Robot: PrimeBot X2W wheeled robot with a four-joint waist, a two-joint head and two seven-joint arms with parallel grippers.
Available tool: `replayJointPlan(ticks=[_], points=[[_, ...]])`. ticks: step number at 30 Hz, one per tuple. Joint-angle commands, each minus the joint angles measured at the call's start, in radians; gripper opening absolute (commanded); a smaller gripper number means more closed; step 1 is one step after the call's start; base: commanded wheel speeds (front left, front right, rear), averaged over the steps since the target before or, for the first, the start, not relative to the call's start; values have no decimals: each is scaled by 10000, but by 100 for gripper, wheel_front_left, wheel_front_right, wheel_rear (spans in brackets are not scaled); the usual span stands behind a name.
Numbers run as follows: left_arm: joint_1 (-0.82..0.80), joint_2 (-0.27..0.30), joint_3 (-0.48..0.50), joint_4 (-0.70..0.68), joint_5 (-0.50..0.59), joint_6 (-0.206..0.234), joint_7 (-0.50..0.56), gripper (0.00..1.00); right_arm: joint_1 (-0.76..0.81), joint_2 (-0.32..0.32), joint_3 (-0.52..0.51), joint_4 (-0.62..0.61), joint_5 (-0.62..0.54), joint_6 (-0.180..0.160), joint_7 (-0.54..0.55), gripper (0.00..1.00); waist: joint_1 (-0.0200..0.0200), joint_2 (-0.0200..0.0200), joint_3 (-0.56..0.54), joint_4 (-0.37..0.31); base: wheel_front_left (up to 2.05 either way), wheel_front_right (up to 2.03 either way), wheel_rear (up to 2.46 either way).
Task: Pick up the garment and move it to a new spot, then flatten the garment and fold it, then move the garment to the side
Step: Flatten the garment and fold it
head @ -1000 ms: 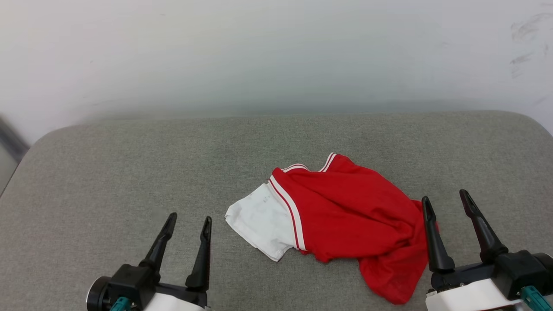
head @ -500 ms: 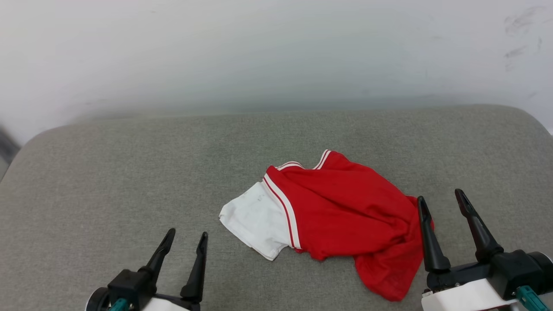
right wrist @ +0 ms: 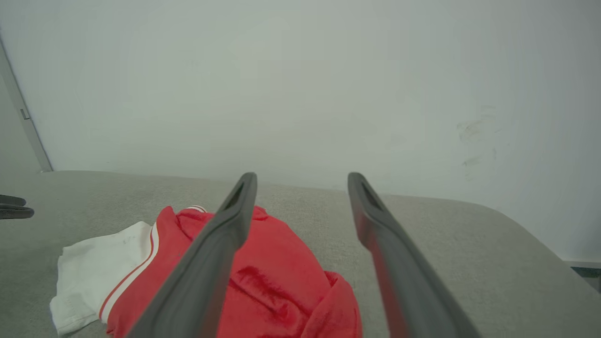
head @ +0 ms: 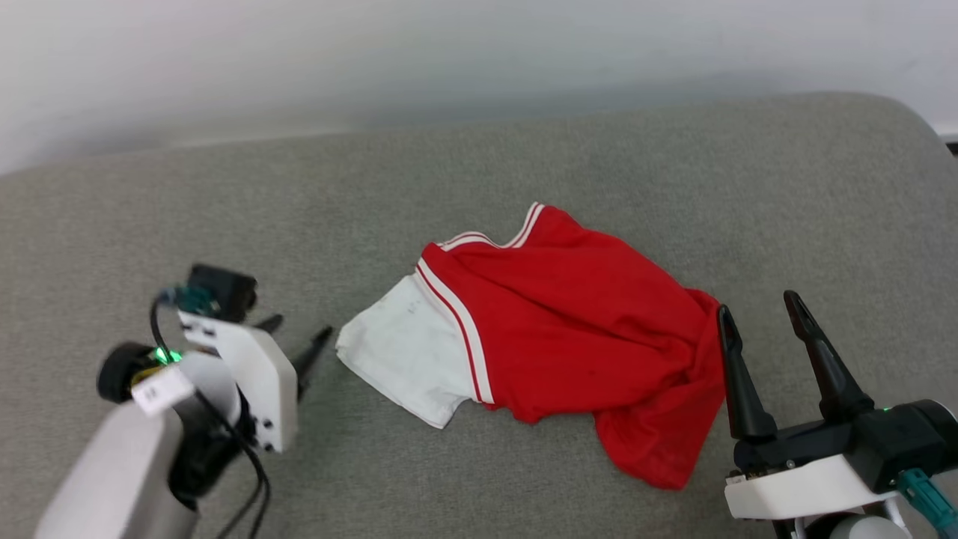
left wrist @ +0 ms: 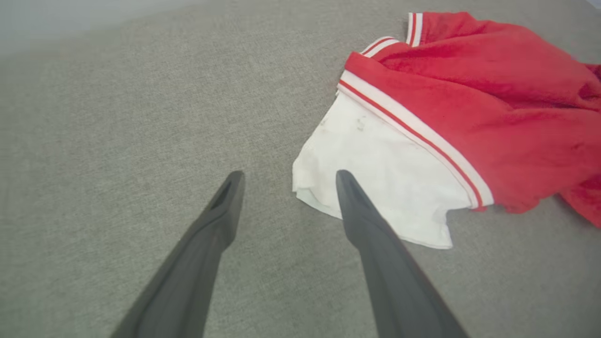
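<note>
Jersey T-shirt [head: 569, 329] crumpled on grey cushion [head: 224, 209], long axis left-right | left gripper [left wrist: 288, 174] parted, empty, tips just beside white sleeve [left wrist: 375, 188], likely nearer | right gripper [head: 757, 305] parted, empty, beside red end.

Garment [head: 569, 329] lying crumpled on grey fabric surface [head: 187, 224], sitting slightly right of centre in head view. Red body bunching in soft folds, trailing toward 5 o'clock. White short sleeve [head: 400, 359] spreading flat toward 8 o'clock, showing faint smudges. Red-white striped trim [head: 456, 314] running along sleeve seam. Striped neckline [head: 524, 228] peeking out at 11 o'clock.
</note>
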Motion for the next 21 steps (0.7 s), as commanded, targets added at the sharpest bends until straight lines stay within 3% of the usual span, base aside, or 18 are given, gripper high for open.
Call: replayJointPlan(ticks=[1,8,18,19,20,21], points=[[-453,206,-1,165,-150,-13,525,100,-222,29,34,-22,101,-3,-20,100,-1,0,438,-286,0,0,0],[-1759,784,-772,856,-1296,-16,3089,100,-604,29,185,-6,300,-3,-20,100,-1,0,1162,-739,0,0,0],[-2311,1112,-1859,1635,-1698,-18,4348,100,-848,29,305,-14,549,-5,-20,100,-1,0,1714,-1151,0,0,0],[-2244,1092,-1982,1749,-1816,-18,4507,82,-866,29,311,-10,563,-3,-20,100,-1,0,1736,-1164,0,0,0],[-2170,1052,-2103,1830,-1983,-20,4665,0,-884,27,307,-9,578,-5,-20,100,-1,0,1754,-1172,0,0,0],[-2102,1025,-2195,1880,-2121,-20,4770,0,-889,27,306,-4,583,-3,-20,100,-1,0,1764,-1175,0,0,0]])
